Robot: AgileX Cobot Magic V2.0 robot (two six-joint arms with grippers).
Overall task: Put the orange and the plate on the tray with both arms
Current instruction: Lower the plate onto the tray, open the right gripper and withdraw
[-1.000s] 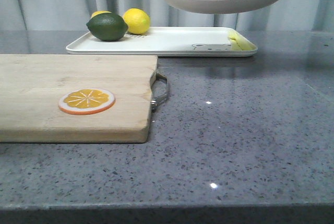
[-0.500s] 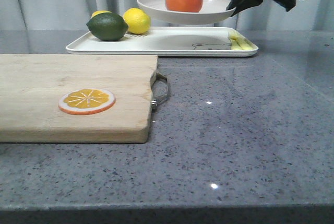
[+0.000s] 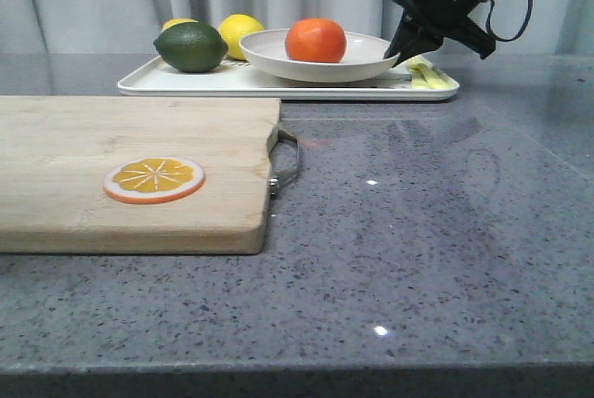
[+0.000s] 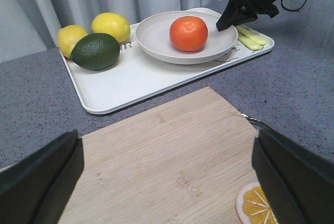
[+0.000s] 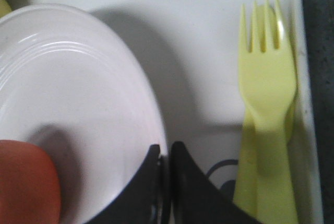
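Left pincer (image 4: 167, 182) nearest, fingers spread wide over the cutting board (image 4: 172, 161), holding nothing. Orange slice (image 3: 154, 179) lies on that board. Farther back, right pincer (image 3: 399, 53) pinches the plate (image 3: 320, 62) rim. Plate hangs just above the tray (image 3: 186, 81), orange (image 3: 316, 40) inside it, left of the pincer. Yellow fork (image 5: 266, 109) lies just right of it.
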